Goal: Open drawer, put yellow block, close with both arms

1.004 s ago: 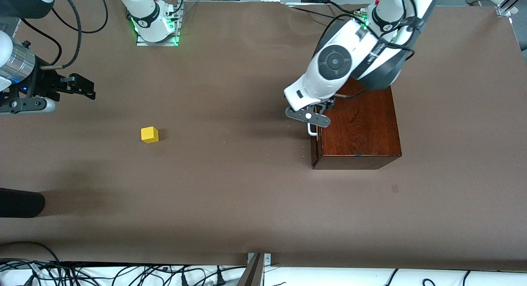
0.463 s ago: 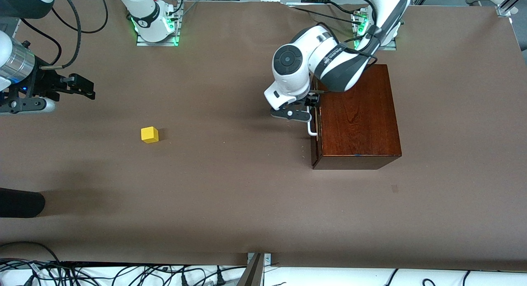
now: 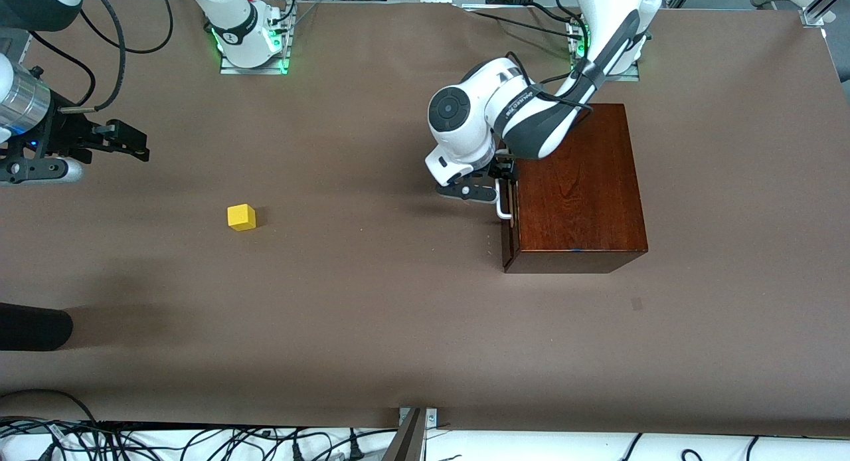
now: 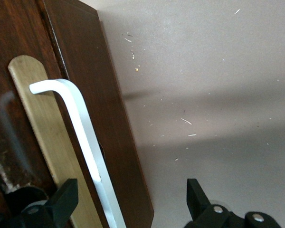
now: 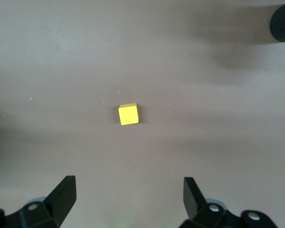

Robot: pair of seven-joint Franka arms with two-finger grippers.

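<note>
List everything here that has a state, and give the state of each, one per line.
drawer: shut in its box
handle: between the open left gripper's fingers, not yet clamped
left gripper: open, around the handle
right gripper: open, up in the air
yellow block: on the table, untouched

Brown table carrying three kinds of items. A glossy dark wooden box stands toward the left arm's end, its closed drawer front with a white handle facing the right arm's end; a small yellow block lies well apart from it, toward the right arm's end and about as near the front camera. The two green-lit arm bases are fixed along the edge farthest from that camera.
</note>
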